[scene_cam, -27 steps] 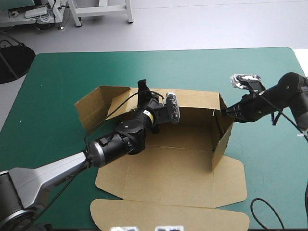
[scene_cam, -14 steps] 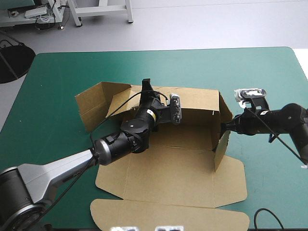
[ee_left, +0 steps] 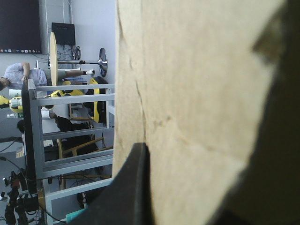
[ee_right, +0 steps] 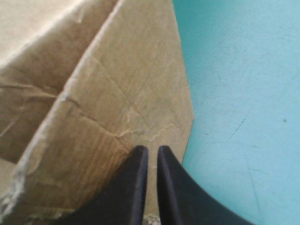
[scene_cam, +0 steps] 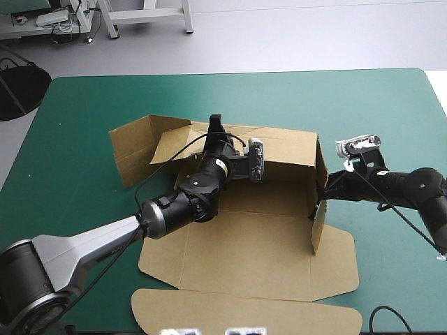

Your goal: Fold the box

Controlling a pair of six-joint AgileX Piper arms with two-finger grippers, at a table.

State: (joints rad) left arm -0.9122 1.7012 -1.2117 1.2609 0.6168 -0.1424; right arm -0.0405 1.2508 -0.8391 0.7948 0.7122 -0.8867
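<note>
Our box sits in the middle of the worktop. Back and right walls are up; the left wall leans half up and the front flaps lie flat. Our left hand pinches the back wall, our right hand is at the outside of the right wall

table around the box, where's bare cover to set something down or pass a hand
Bare teal-green cover: the strip between the back wall of the box and the far edge of the table, and the band along its left edge. Crowded: the left gripper at the back wall, the right gripper at the right wall, the lid filling the near side.
</note>
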